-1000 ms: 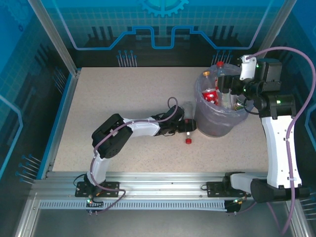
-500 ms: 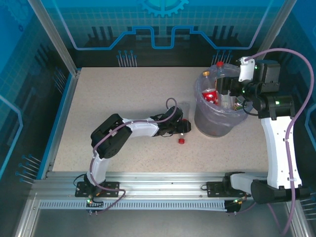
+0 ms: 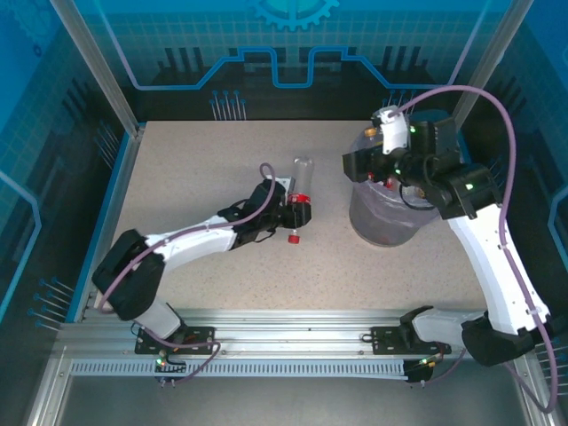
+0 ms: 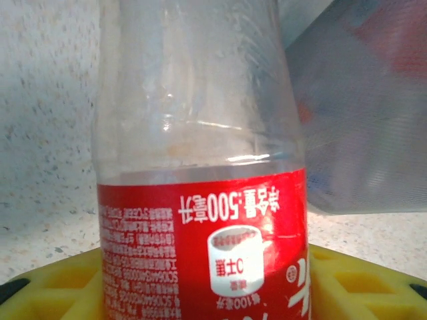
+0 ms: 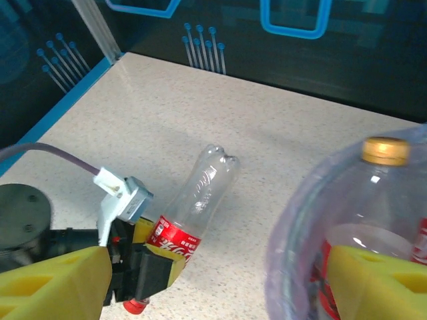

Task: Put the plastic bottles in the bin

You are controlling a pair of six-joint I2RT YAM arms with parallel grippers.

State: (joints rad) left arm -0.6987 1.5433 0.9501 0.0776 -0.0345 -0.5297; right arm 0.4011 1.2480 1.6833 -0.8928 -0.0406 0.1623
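Top external view: the left arm (image 3: 191, 241) is seen stretched low over the speckled beige surface (image 3: 204, 169). Its elbow is folded near the near-left corner and its forearm is angled up and to the right toward the middle. The left gripper (image 3: 295, 213) is closed on a clear plastic bottle with a red label and a red cap (image 3: 302, 182), which is gripped across the label. The bottle's base is pointed toward the far side and its cap toward the near edge. This bottle is found to the left of the round translucent grey-lavender bin (image 3: 383, 224), near it but apart from it. It is clear of the surface.

The right arm (image 3: 493, 248) is raised from its base at the near right and bent over to the left. The right gripper (image 3: 359, 167) is held above the far-left part of the bin's rim.

From the right wrist, the yellow fingers (image 5: 57, 283) of the right gripper are seen spread wide with nothing held between them. A clear bottle with a yellow cap (image 5: 385, 151) is seen upright inside the bin.

From the left wrist, the red label is seen seated between the yellow pads (image 4: 60, 287) on either side, with the bin's wall behind it to the right.
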